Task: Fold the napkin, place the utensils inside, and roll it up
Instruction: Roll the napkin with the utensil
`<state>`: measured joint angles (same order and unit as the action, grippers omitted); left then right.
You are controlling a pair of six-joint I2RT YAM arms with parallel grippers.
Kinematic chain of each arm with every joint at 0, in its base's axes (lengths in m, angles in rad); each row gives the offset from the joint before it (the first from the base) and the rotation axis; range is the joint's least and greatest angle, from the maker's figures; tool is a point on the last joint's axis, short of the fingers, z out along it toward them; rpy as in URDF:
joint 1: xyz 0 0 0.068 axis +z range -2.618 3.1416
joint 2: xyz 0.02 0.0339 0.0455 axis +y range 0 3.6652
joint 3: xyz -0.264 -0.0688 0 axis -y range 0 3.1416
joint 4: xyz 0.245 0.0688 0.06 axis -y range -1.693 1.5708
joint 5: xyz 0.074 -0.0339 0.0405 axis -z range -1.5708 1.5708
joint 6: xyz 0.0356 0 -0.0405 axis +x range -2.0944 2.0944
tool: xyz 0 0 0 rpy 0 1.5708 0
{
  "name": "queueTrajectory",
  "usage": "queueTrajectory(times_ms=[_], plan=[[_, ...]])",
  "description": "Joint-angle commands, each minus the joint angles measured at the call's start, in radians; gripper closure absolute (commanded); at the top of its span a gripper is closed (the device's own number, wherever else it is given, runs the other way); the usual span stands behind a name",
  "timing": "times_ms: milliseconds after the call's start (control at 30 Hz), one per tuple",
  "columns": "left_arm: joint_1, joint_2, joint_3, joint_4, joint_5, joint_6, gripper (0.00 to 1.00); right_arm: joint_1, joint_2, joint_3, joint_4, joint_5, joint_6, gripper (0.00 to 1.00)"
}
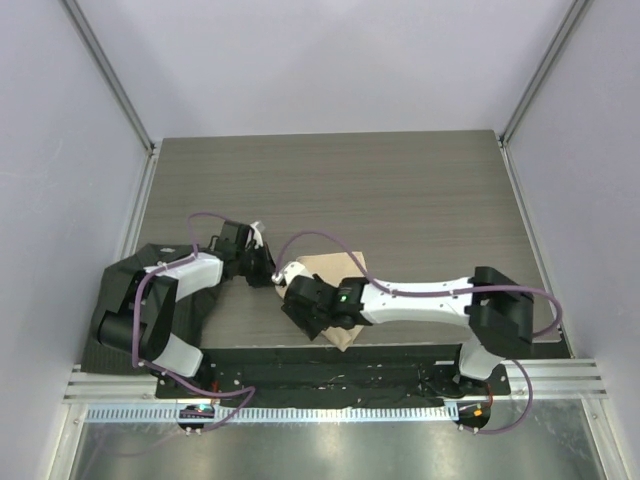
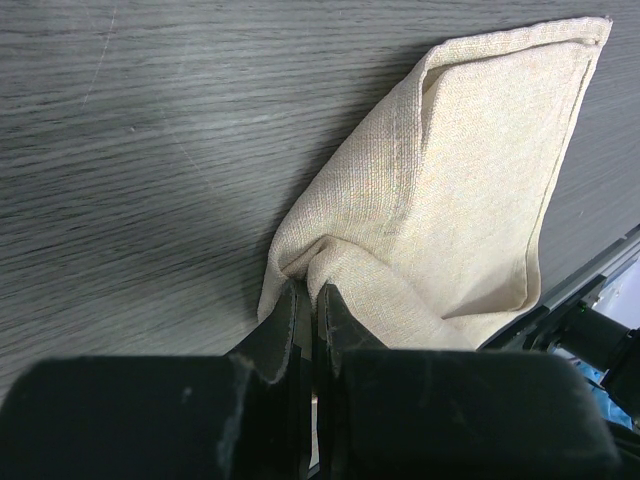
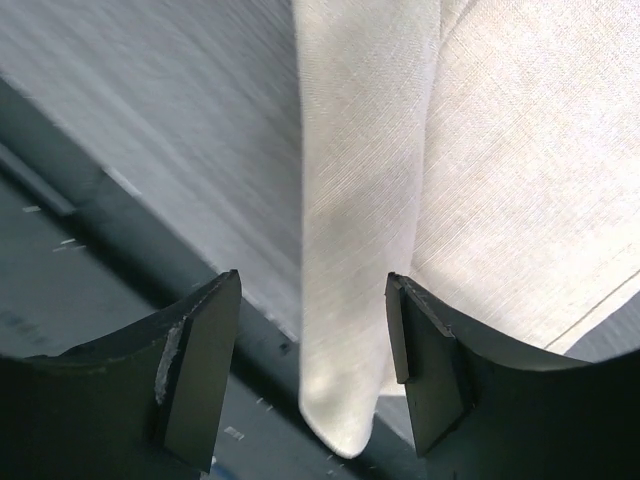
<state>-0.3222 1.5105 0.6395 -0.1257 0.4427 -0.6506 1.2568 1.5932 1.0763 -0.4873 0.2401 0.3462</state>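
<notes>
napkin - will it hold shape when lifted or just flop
The napkin is probably floppy: it bunches into creases where the left pincer pinches it. Likely light too: a fold hangs limp inside the open right pincer.

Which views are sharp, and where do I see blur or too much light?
Top view: even light, sharp, napkin partly hidden. Left wrist view: napkin weave crisp, left end effector dark and soft. Right wrist view: napkin washed out, table blurred.

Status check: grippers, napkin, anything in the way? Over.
Left gripper shut on napkin at a bunched edge. Right gripper open, napkin fold between its jaws, unclamped. Utensils not in view; nothing seen blocking.
</notes>
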Motion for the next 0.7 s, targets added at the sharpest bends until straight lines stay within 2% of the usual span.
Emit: queueTrajectory(times_ms=[0, 300, 667], plan=[[-0.003, 0.034, -0.006, -0.060, -0.062, 0.026, 1.00, 0.018, 0.082, 0.074, -0.020, 0.133, -0.085, 0.34], [-0.003, 0.047, 0.002, -0.061, -0.064, 0.026, 1.00, 0.023, 0.131, 0.066, 0.021, 0.119, -0.122, 0.43], [-0.003, 0.054, 0.005, -0.063, -0.064, 0.029, 1.00, 0.062, 0.157, 0.096, 0.016, 0.139, -0.135, 0.42]])
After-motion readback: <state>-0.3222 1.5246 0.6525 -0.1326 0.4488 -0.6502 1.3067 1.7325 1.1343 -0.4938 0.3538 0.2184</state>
